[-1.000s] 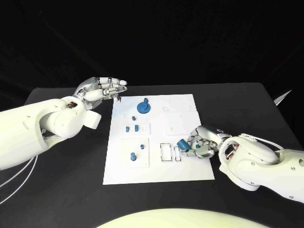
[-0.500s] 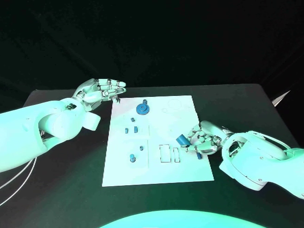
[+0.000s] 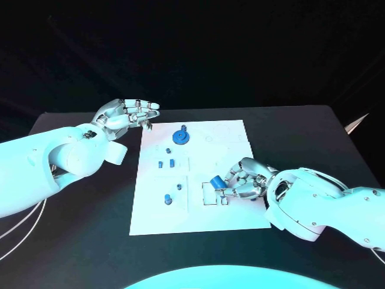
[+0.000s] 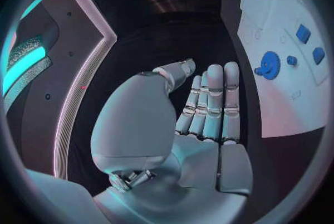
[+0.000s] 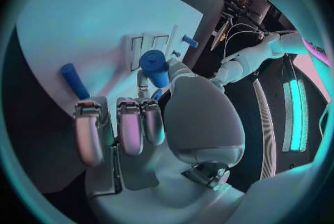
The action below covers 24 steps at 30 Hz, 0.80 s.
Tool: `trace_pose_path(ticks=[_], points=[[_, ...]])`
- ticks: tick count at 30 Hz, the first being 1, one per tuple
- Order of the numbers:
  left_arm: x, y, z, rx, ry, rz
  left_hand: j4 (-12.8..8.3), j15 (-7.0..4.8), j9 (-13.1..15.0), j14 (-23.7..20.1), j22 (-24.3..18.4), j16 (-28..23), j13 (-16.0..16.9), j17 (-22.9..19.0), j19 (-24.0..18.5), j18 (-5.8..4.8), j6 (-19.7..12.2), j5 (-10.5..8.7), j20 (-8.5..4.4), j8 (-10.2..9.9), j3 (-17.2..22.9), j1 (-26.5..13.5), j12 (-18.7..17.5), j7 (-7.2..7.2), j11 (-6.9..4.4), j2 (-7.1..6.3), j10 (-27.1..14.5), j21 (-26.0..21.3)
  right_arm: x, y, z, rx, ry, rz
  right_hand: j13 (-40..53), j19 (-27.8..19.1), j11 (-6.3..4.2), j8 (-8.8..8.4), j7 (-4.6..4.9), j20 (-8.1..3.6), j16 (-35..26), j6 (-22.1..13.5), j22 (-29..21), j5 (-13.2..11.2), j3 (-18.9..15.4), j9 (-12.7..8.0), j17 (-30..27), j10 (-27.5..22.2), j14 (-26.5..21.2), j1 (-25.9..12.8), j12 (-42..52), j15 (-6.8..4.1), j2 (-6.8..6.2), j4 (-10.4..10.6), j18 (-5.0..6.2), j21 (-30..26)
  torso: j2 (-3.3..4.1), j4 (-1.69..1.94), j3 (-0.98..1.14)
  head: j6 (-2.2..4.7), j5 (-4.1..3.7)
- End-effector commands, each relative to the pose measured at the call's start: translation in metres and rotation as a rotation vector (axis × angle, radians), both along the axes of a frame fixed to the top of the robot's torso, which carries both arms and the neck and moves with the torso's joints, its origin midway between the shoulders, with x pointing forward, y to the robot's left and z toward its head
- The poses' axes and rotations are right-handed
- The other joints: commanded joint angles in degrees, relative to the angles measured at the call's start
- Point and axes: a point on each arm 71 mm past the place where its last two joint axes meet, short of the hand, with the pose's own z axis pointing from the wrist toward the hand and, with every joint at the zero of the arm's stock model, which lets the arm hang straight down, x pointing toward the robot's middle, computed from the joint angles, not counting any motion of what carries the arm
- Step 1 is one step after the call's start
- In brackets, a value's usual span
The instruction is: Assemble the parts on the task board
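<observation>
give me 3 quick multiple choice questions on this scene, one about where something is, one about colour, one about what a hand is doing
1. Where is the gear-shaped part?
A. on the task board's far end
B. on the bare table
C. in the left hand

2. What colour is the part that the right hand holds?
A. red
B. blue
C. yellow

3. What is the left hand doing?
A. gripping the gear
B. pressing on the board
C. holding nothing, off the board's edge

Answers:
1 A: it lies on the white task board, near the far edge.
2 B: the cylinder in its fingers is blue.
3 C: its fingers are apart, empty, over the black table.
</observation>
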Motion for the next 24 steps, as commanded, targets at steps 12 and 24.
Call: trace_pose_path(ticks=[12,24], points=[[-0.0011,-0.0031,0.0012,-0.015,-0.002,-0.02,0.0,0.04,-0.1,-0.5,-0.1,0.2,-0.1,-0.1,0.0,0.36,-0.5,0.22,0.39,0.4,-0.2,-0.5,0.2,1.1,0.09,0.25,-0.3,-0.4,-0.0001,0.0113,-0.0123,-0.011,0.063,0.033,14.3,6.0,-0.58,0.95,-2.26,-0.51,0.2,2.9,15.1,-1.5,-0.3,1.4,12.3,5.3,5.4,-3.7,-0.4,-0.58,-0.57,0.1,-0.38,0.3,-0.01,-0.03,0.12,-0.29,0.22],[-0.0011,-0.0021,0.0012,-0.014,-0.001,-0.017,0.0,0.04,-0.1,-0.5,-0.1,0.2,-0.1,-0.1,0.0,0.36,-0.5,0.22,0.39,0.4,-0.2,-0.5,0.2,1.1,0.09,0.25,-0.3,-0.4,0.0025,0.0136,-0.0139,-0.029,0.054,0.039,14.2,6.0,-0.72,1.36,-2.42,-0.63,0.2,2.8,15.1,-4.4,-0.9,1.9,12.3,5.2,5.4,-6.4,-0.6,-0.71,-1.07,0.1,-0.38,0.3,0.0,-0.04,0.08,-0.44,0.42]])
